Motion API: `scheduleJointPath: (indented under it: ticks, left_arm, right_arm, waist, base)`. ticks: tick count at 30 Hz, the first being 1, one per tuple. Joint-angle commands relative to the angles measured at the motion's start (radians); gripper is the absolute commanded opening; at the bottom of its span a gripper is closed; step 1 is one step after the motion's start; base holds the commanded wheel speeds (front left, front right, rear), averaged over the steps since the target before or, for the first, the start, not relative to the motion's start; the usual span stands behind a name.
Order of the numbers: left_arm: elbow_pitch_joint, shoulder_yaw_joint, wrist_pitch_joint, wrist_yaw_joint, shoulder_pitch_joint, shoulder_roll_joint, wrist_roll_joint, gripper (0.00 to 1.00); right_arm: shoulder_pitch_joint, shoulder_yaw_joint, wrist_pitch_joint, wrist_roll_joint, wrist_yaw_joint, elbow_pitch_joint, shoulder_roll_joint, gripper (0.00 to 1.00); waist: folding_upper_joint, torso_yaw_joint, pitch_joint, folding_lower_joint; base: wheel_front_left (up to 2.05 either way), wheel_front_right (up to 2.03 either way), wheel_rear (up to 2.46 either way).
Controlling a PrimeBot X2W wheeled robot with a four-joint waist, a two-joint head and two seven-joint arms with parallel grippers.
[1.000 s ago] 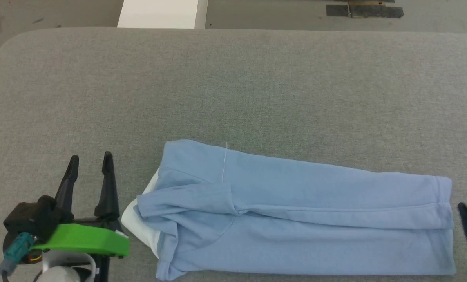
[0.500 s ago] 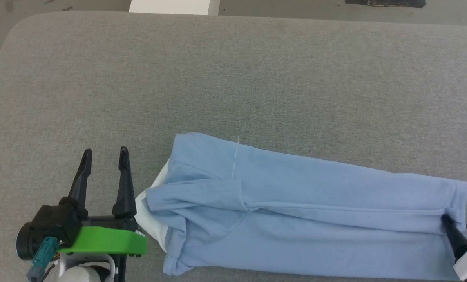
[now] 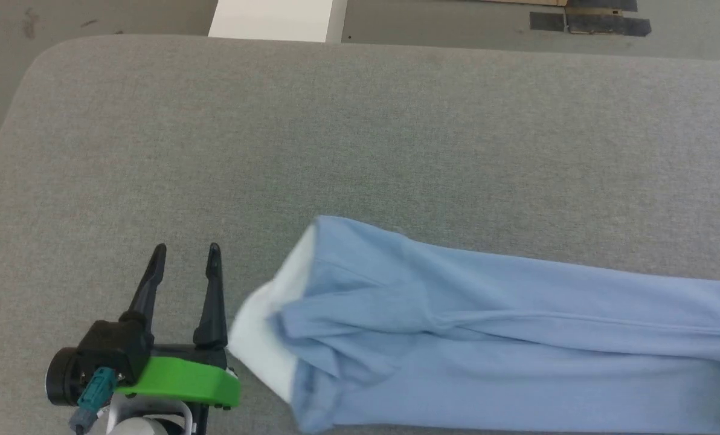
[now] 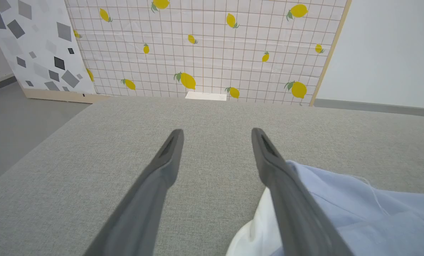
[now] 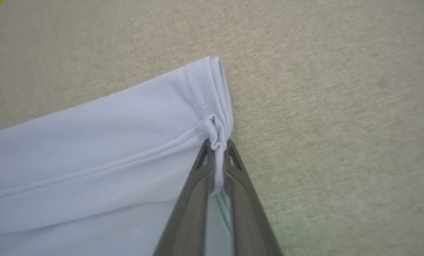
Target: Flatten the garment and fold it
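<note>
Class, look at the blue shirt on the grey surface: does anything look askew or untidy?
Yes. The garment lies in a long fold, but its end beside the open left gripper is crumpled, with the white panel poking out. The right gripper pinches the hem, puckering it.

The left hand (image 3: 186, 248) — two tapered black fingers (image 3: 212, 314), green bracket (image 3: 179, 382), teal connector (image 3: 97, 386).

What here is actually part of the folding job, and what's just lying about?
Part of the job:
blue shirt
right gripper, shut on the shirt's hem
left gripper, open beside it
grey table it lies on

Just lying about:
white box
dark tape
lemon-print board
</note>
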Motion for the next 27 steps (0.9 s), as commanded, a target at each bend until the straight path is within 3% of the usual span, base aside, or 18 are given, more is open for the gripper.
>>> scheduleJointPath:
  ticks: [1,6,9,17,23,27]
  left_arm:
    - [0.006,-0.003,0.002,-0.008,-0.012,0.002,0.007,1.00]
    - [0.014,-0.014,0.008,-0.013,-0.016,0.005,0.009,1.00]
    - [0.016,-0.016,0.010,-0.013,-0.013,0.004,0.005,1.00]
    - [0.025,-0.023,0.006,-0.015,-0.015,-0.011,-0.004,1.00]
    - [0.035,-0.027,0.002,-0.019,-0.029,-0.024,-0.007,1.00]
    - [0.048,-0.034,-0.001,-0.029,-0.040,-0.035,-0.011,1.00]
  right_arm:
    - [-0.020,-0.024,-0.008,-0.015,-0.002,0.000,-0.020,0.00]
    - [-0.043,-0.140,-0.026,-0.074,-0.002,-0.012,-0.064,0.00]
    - [-0.044,-0.129,-0.004,-0.059,-0.002,-0.036,-0.064,0.00]
    - [0.018,0.072,0.163,0.062,-0.002,-0.227,-0.037,0.00]
    - [0.031,0.233,0.298,0.151,-0.002,-0.392,0.021,0.00]
    - [0.003,0.385,0.366,0.174,-0.002,-0.469,0.046,0.00]
  waist:
    - [-0.0001,-0.003,-0.005,0.0001]
    - [-0.0001,-0.003,-0.008,0.0001]
    - [-0.0001,-0.007,-0.006,0.0001]
    - [-0.0001,-0.019,-0.004,0.0001]
    - [-0.0001,-0.018,0.000,0.0001]
    - [-0.0001,-0.008,0.002,0.0001]
  base:
    - [0.00,0.00,0.00]
    - [0.00,0.00,0.00]
    - [0.00,0.00,0.00]
    - [0.00,0.00,0.00]
    - [0.00,0.00,0.00]
    - [0.00,0.00,0.00]
